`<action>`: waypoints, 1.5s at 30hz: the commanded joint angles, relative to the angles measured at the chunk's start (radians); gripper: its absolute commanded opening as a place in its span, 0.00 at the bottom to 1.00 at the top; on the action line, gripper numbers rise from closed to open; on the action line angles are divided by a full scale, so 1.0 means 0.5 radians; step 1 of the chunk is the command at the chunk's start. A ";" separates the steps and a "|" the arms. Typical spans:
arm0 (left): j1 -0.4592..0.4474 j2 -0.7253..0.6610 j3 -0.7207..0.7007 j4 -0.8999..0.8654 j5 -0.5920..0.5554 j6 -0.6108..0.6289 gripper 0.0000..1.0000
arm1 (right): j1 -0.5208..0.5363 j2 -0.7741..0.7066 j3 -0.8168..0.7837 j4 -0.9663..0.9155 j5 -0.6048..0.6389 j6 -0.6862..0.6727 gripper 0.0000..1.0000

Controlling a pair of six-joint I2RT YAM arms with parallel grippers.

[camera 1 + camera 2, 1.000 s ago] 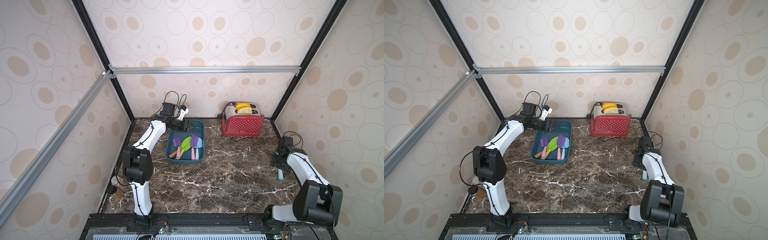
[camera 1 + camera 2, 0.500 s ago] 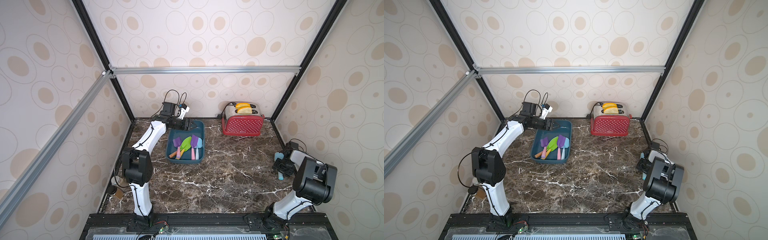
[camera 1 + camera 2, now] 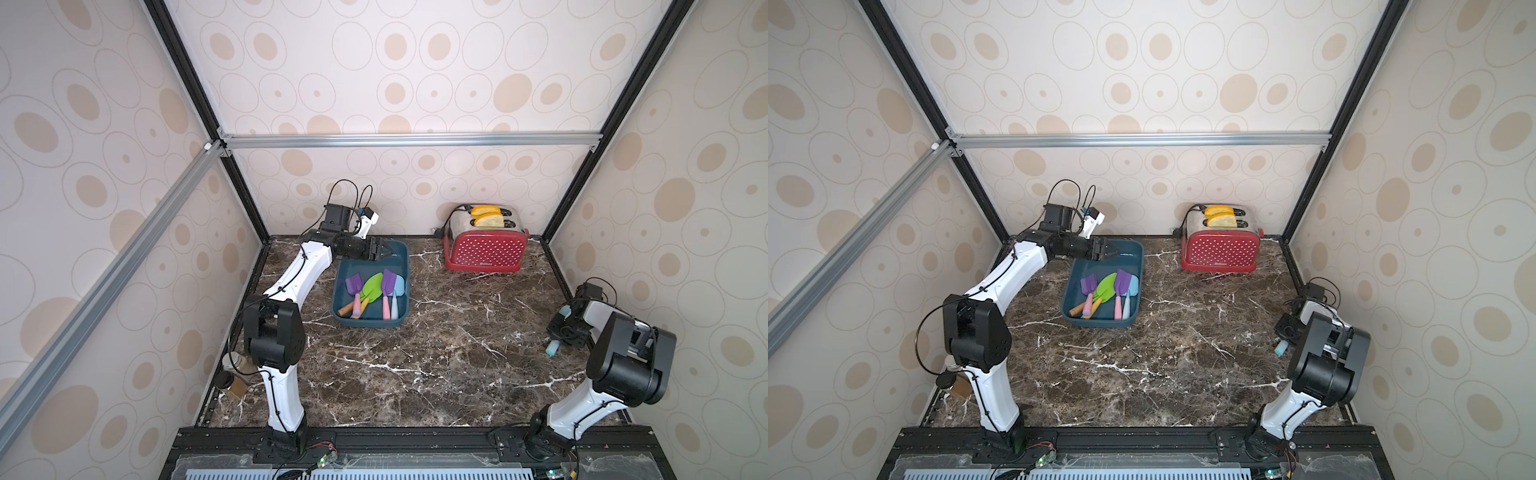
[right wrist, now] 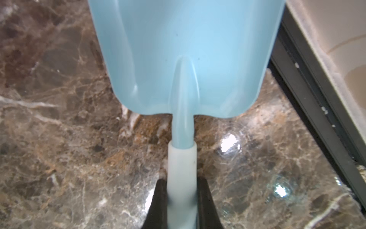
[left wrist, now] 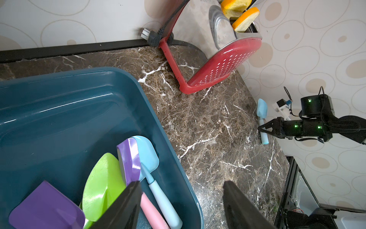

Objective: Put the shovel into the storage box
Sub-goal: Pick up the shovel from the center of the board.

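A light-blue shovel [image 4: 186,59] lies on the marble near the right wall, its handle end showing in both top views [image 3: 553,348] [image 3: 1280,348]. My right gripper [image 4: 182,181] is shut on its pale handle, one finger on each side. The left wrist view shows the same grip from afar [image 5: 261,127]. The teal storage box [image 3: 408,282] [image 3: 1133,249] [image 5: 59,111] stands at the back left and holds several coloured shovels. My left gripper [image 5: 182,183] [image 3: 388,252] hovers open over the box's far end with nothing between its fingers.
A red dotted toaster [image 3: 484,245] [image 3: 1221,249] with two yellow slices stands at the back right, its cord and plug against the rear wall. Patterned walls and black frame posts close in the table on three sides.
My right gripper has closed on the light-blue shovel's handle, and the right arm's elbow has swung forward over it. The left arm has not moved.
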 commanded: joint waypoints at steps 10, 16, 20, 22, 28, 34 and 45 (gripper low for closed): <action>-0.067 -0.082 -0.207 0.370 0.259 -0.234 0.76 | 0.855 -0.473 0.100 -0.330 -0.034 -0.104 0.00; -0.089 -0.113 -0.471 0.986 0.486 -0.660 0.80 | 1.244 -0.684 0.249 -0.444 -0.106 -0.136 0.00; -0.143 -0.104 -0.564 1.229 0.531 -0.858 0.82 | 1.452 -0.705 0.359 -0.501 -0.154 -0.154 0.00; -0.184 -0.109 -0.586 1.273 0.523 -0.893 0.82 | 1.554 -0.683 0.414 -0.526 -0.127 -0.163 0.00; -0.310 -0.134 -0.585 1.282 0.468 -0.907 0.80 | 1.775 -0.599 0.548 -0.533 -0.098 -0.189 0.00; -0.427 -0.202 -0.612 1.196 0.287 -0.823 0.75 | 1.911 -0.512 0.657 -0.540 -0.047 -0.222 0.00; -0.596 -0.145 -0.524 1.008 0.127 -0.680 0.71 | 2.052 -0.447 0.756 -0.548 0.011 -0.240 0.00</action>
